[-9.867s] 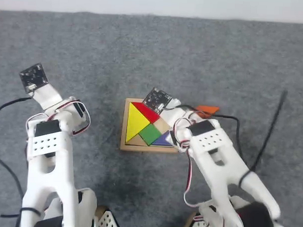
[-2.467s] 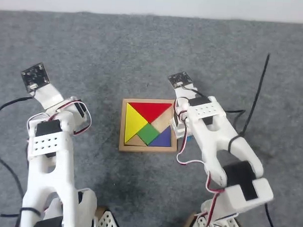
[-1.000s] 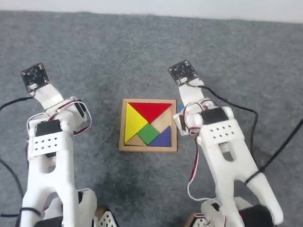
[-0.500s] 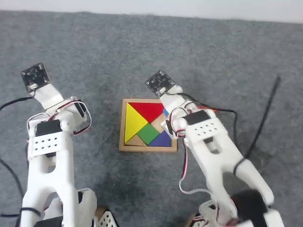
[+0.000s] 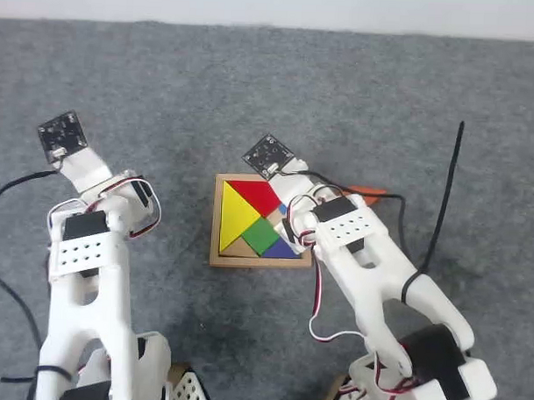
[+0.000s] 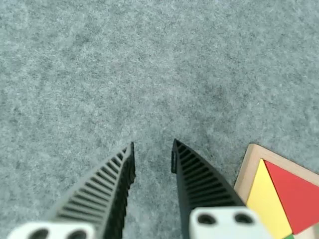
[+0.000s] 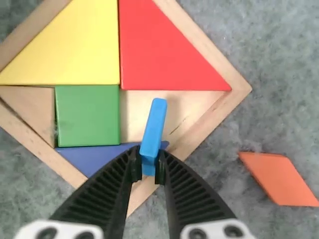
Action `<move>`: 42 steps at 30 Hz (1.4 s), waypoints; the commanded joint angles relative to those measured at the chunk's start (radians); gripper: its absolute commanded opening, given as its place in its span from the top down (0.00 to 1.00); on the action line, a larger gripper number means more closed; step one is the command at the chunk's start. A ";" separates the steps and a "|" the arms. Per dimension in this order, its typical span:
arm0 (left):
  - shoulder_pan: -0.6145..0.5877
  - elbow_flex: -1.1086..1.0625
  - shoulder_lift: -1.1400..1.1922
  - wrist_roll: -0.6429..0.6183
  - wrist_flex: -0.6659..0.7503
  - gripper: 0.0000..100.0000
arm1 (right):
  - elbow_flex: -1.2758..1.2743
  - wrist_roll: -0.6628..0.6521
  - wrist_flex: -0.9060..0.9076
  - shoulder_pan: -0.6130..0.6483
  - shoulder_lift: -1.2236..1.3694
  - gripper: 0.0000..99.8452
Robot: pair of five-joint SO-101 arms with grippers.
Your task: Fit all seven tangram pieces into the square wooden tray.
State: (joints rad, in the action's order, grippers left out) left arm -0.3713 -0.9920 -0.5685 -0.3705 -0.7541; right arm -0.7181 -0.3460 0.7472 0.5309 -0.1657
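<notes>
Seated in square wooden tray (image 5: 216, 225): yellow triangle (image 7: 75, 50), red triangle (image 7: 154, 50), green square (image 7: 87, 115), dark blue triangle (image 7: 99, 157), plain wood-coloured triangle. Pinched on edge by right gripper (image 7: 147, 159), over the tray's bare gap: light blue piece (image 7: 152, 134). Just outside the tray on grey carpet (image 6: 149, 59): orange parallelogram (image 7: 276, 177). Beside the tray, spread and empty: left gripper (image 6: 152, 149). Apparently five of seven placed, two left.
</notes>
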 commanded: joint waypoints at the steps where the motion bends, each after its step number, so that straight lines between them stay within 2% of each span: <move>1: 0.006 0.015 -0.040 -0.009 0.025 0.87 | 0.064 -0.008 -0.021 0.013 -0.004 0.99; 8: 0.006 0.015 -0.040 -0.009 0.025 0.87 | 0.153 0.011 0.039 -0.036 -0.002 0.99; 15: 0.008 0.015 -0.040 -0.009 0.028 0.87 | 0.255 0.175 0.160 -0.008 0.027 0.99; 20: 0.008 0.015 -0.040 -0.009 0.028 0.87 | 0.322 0.181 0.188 0.048 0.176 0.99; 28: 0.006 0.015 -0.040 -0.009 0.028 0.87 | 0.500 0.183 0.331 0.047 0.358 0.99; 37: 0.006 0.015 -0.040 -0.009 0.026 0.87 | 0.508 0.183 0.351 -0.005 0.329 0.99; 42: 0.006 0.015 -0.040 -0.009 0.026 0.87 | 0.499 0.184 0.348 0.007 0.334 0.99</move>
State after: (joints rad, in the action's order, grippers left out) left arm -0.3713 -0.9920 -0.5685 -0.3705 -0.7541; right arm -0.2424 -0.1772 1.0848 0.5416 0.1949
